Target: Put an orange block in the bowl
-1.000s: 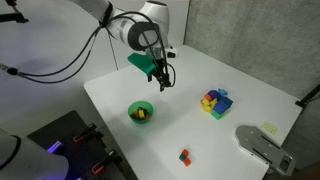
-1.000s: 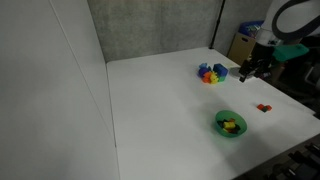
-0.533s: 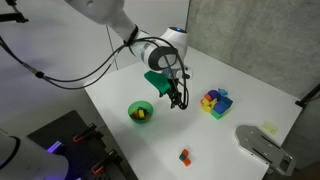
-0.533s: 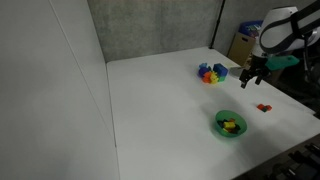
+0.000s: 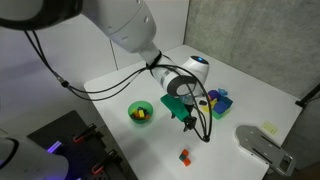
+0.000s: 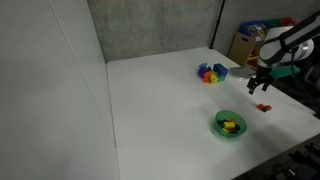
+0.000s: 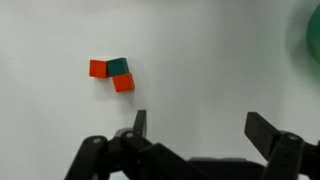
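Two tiny orange-red blocks [image 7: 97, 68] [image 7: 123, 84] lie on the white table touching a small dark green block [image 7: 118, 67]; the group shows in both exterior views [image 5: 184, 155] [image 6: 264, 107]. The bright-green bowl [image 5: 141, 111] [image 6: 230, 124] holds a yellow block [image 5: 142, 114]; its blurred rim is at the right edge of the wrist view [image 7: 305, 40]. My gripper [image 5: 189, 121] [image 6: 257, 88] [image 7: 196, 122] is open and empty, hovering above the table between the bowl and the orange blocks, apart from both.
A multicoloured cluster of blocks [image 5: 214, 99] [image 6: 211, 73] sits toward the back of the white table [image 5: 250, 95]. A grey device [image 5: 262, 145] stands at the table's corner. Cables hang from the arm.
My gripper has moved away from the back of the table, past the bowl, toward the orange blocks. Bowl and blocks have not moved.
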Motion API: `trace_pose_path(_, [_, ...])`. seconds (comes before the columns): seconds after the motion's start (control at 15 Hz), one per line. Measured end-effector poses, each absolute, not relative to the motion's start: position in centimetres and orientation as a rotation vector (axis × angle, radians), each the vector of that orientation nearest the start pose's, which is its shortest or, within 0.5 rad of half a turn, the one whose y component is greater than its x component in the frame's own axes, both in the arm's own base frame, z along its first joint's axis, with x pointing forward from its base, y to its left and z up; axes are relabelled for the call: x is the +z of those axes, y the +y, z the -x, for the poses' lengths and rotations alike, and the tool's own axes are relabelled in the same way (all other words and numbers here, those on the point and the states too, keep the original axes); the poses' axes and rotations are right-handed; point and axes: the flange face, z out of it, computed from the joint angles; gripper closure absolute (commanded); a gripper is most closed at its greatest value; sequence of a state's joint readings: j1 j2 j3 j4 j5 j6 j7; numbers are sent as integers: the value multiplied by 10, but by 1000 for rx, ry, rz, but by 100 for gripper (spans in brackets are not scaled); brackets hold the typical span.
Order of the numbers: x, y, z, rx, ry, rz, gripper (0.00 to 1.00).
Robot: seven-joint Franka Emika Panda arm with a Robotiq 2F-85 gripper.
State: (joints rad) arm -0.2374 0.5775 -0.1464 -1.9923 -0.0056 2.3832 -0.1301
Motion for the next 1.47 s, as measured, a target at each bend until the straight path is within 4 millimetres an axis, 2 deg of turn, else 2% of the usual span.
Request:
trace_pose_path(0.2, [133, -253, -537, 346, 384, 3131, 0])
trace_pose_path(0.27, [128, -258, -535, 355, 393, 3127, 0])
trace_pose_path(0.6, [126, -251, -537, 360, 376, 3129, 0])
trace_pose_path(0.87, [119, -259, -534, 357, 396, 3127, 0])
trace_pose_path(1.13, [104, -276, -529, 304, 412, 3142, 0])
trace_pose_path(1.47, [74, -286, -523, 237, 348, 3162, 0])
